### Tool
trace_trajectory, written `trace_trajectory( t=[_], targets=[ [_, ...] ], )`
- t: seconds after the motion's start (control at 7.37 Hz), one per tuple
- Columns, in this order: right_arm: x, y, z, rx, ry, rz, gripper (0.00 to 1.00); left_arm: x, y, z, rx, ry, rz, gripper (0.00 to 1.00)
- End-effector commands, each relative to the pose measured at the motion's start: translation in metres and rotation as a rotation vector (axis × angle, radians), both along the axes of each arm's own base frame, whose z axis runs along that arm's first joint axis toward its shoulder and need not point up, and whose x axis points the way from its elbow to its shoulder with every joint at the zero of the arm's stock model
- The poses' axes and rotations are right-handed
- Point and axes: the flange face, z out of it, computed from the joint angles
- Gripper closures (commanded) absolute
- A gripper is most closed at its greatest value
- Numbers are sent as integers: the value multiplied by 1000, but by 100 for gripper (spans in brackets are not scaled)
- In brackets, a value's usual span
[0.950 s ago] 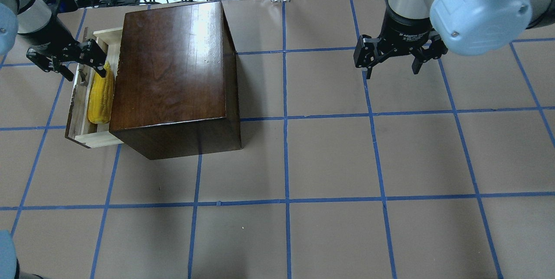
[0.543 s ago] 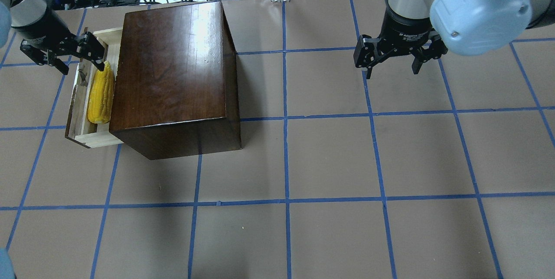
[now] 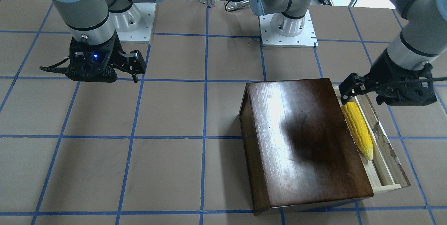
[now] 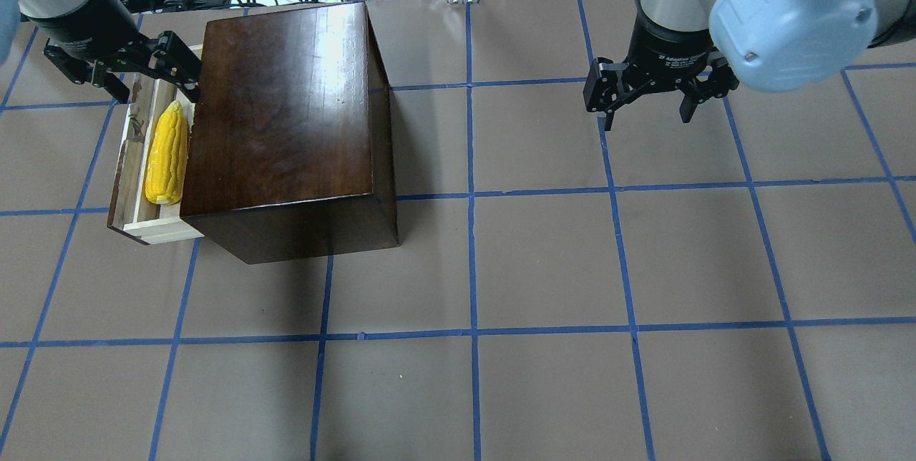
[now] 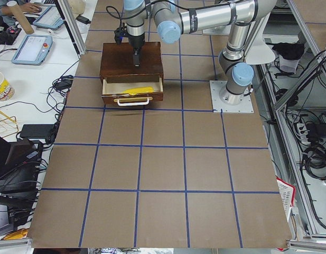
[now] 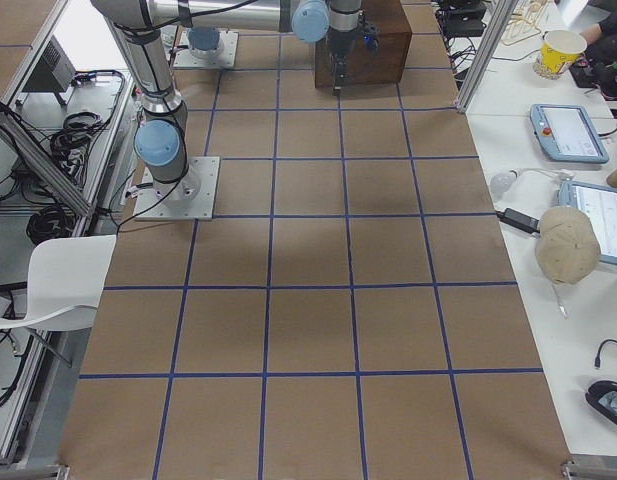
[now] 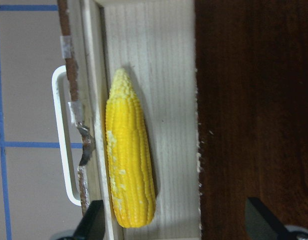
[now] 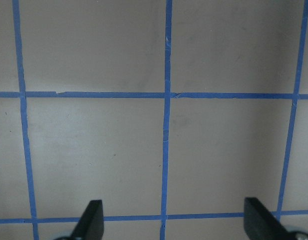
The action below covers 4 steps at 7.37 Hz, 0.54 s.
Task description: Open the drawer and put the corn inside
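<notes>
Where blue tape lines cross the brown-papered table (image 4: 544, 260), a glossy dark-brown box (image 4: 286, 103) sits toward the robot's left side, by far the biggest thing on it. Its drawer (image 4: 163, 226) is pulled out on the side away from the right arm, a shallow tray of pale wood behind a scuffed dark front panel. Above that drawer hangs the left gripper (image 4: 154, 87), fingers spread wide and holding nothing. In its wrist view one fingertip shows near the drawer's front edge and the other over the box top. The right gripper (image 4: 647, 116) hovers well apart from the box over bare table, its fingers likewise spread and empty. Inside the drawer lies the corn (image 4: 166, 153), lengthwise along the tray (pointed end away from the robot). It seems to rest against the front wall, though the angle leaves that unsure. A white handle (image 7: 64, 140) is fixed to the front panel's outer face.
</notes>
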Motion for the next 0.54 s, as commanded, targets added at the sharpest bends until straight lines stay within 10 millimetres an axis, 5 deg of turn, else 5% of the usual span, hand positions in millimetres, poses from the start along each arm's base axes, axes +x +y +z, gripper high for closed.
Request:
trace_trajectory(
  t=[0.0,0.41],
  targets=[
    [0,0,0,-1,-2,0,0,-47,20,22,-6,-1,-61,0],
    [0,0,0,-2,0,0,0,-114,51,43,-23,4,-75,0]
  ],
)
